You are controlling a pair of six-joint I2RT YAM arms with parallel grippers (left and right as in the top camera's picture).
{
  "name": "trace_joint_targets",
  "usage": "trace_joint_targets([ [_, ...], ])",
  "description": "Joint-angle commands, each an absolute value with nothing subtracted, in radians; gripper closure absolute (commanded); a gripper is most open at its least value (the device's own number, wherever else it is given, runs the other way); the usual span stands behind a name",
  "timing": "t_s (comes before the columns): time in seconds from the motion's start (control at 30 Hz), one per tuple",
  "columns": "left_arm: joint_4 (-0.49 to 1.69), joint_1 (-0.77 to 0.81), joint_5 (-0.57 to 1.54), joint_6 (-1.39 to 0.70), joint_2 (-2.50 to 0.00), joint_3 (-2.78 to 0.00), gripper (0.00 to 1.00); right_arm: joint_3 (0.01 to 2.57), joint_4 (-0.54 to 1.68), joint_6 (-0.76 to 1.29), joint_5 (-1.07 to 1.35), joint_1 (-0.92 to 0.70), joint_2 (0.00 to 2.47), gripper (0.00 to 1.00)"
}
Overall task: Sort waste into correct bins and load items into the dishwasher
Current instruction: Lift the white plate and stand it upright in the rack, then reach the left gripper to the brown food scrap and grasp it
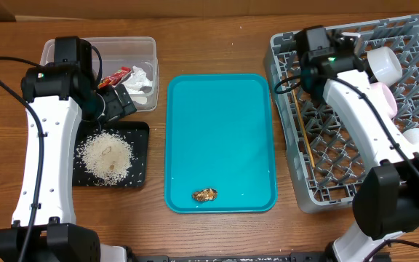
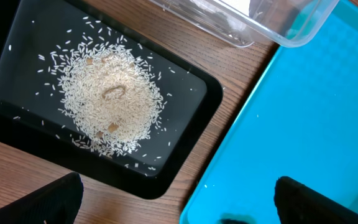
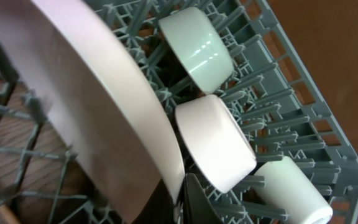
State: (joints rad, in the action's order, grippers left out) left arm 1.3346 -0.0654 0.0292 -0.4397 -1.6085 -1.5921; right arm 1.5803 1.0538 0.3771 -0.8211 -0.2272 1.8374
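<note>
With left end effector [image 2: 179, 202] apart and right end effector [image 1: 324, 45] indeterminate, we judged the brown scrap [image 1: 204, 194], 6 o'clock on the teal tray [image 1: 220, 131], next for binning.

Wooden table [image 1: 209, 36]: tub [image 1: 122, 39], black tray [image 1: 141, 156], teal tray [image 1: 220, 138], rack [image 1: 412, 44]

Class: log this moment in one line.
left gripper open | rice in black tray | brown scrap on teal tray | plate in dish rack
</note>
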Motion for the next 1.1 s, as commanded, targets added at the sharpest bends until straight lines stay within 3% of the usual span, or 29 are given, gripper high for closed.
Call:
trace_joint_targets([
  [0.0, 1.332, -0.065, 0.027, -0.453, -1.602, -1.591, 0.0, 1.579, 1.052, 0.397, -0.712, -0.286, 1.785, 0.89],
  [0.07, 1.332, -0.065, 0.027, -0.453, -1.602, -1.591, 0.0, 1.579, 1.052, 0.398, -0.652, -0.297, 1.739, 0.58],
  [0.13, 1.332, -0.065, 0.027, -0.453, -1.602, -1.591, 0.0, 1.579, 1.045, 0.397, -0.591, -0.296, 1.69, 0.37],
  [0.17, 1.332, -0.065, 0.026, -0.453, -1.602, -1.591, 0.0, 1.579, 1.045, 0.397, -0.556, -0.296, 1.662, 0.28],
  [0.3, 1.332, -0.065, 0.026, -0.453, -1.602, -1.59, 0.0, 1.579, 1.048, 0.384, -0.376, -0.296, 1.575, 0.11],
  [0.47, 1.332, -0.065, 0.032, -0.453, -1.602, -1.591, 0.0, 1.577, 1.097, 0.284, 0.013, -0.296, 1.55, 0.05],
  [0.63, 1.332, -0.043, 0.105, -0.449, -1.602, -1.59, 0.0, 1.576, 1.199, 0.288, 0.038, -0.284, 1.554, 0.05],
  [1.07, 1.368, 0.361, 0.104, -0.231, -1.665, -1.589, 0.0, 1.576, 1.266, 0.286, 0.039, -0.038, 1.554, 0.0],
])
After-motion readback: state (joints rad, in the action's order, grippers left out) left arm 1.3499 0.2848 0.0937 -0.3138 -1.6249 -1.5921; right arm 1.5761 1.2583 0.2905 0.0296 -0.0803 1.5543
